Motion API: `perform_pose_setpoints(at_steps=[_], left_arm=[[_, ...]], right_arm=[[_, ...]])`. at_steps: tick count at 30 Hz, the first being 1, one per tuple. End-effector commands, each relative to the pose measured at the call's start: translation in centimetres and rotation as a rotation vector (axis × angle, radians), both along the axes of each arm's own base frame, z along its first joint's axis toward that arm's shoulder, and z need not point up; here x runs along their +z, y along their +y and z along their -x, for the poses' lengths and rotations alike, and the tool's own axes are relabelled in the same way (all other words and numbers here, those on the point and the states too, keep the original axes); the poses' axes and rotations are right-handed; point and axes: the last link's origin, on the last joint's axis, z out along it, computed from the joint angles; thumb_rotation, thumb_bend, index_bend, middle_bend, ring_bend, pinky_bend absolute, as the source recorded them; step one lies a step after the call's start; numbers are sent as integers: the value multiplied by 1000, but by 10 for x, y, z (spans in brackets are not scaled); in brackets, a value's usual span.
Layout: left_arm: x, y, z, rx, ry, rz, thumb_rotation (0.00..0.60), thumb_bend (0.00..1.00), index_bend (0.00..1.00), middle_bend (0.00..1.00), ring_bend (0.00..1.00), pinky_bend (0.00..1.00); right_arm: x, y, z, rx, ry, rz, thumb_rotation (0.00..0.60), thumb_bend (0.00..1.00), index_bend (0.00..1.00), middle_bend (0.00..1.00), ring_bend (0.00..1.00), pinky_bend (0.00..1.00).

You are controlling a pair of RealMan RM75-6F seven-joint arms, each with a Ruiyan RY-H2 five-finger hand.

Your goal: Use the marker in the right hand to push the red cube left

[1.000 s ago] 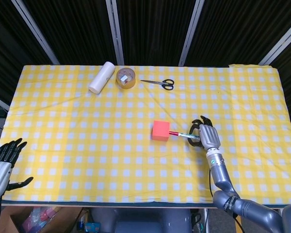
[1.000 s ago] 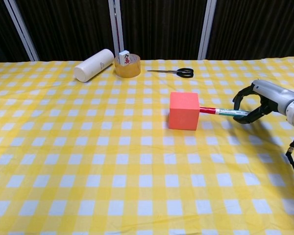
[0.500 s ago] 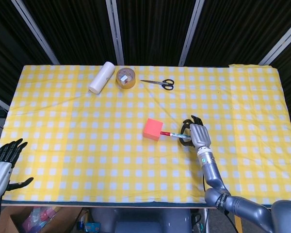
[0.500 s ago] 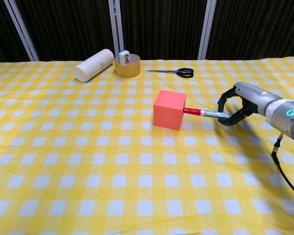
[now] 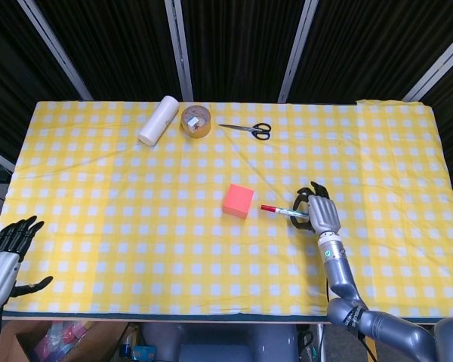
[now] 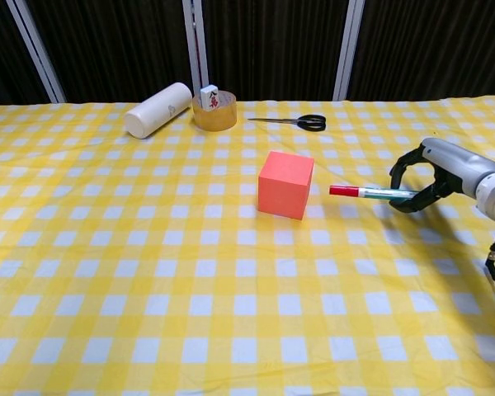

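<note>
The red cube (image 5: 238,200) (image 6: 285,184) sits near the middle of the yellow checked table, turned slightly. To its right, my right hand (image 5: 322,214) (image 6: 433,172) holds a marker (image 5: 283,211) (image 6: 371,193) with a red cap that points left at the cube. A small gap separates the cap's tip from the cube's right face. At the table's near left corner, my left hand (image 5: 6,253) hovers with its fingers spread and holds nothing; the chest view does not show it.
A white roll (image 5: 158,120) (image 6: 157,109), a tape ring (image 5: 196,122) (image 6: 214,110) with a small tile on it, and black-handled scissors (image 5: 248,130) (image 6: 297,122) lie along the far edge of the table (image 5: 98,188).
The marker pushed the cube left and turned it slightly. Then my right hand drew back to the right, and the marker tip came off the cube. My left hand has not moved.
</note>
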Motion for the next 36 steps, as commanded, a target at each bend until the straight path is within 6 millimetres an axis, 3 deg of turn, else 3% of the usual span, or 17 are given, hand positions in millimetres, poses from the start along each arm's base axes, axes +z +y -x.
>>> perform_pose_setpoints(at_steps=[1,17,29,36], left_arm=[[0,0,0,-1,-3,0,600,0,0,0,0,0],[2,1,0,16,-23,17,600,0,0,0,0,0],[7,0,3,29,-41,17,600,0,0,0,0,0],[9,-1,4,34,-42,12,600,0,0,0,0,0]], right_arm=[[-2,0,-3,3,-7,-4,600,388,602,271,40,51],[-29,-15,-25,4,-2,-29,600,388,602,273,40,51],[-52,-20,-73,82,-10,-52,600,388,602,278,42,52],[-61,-17,-89,111,-1,-67,600,388,602,278,42,52]])
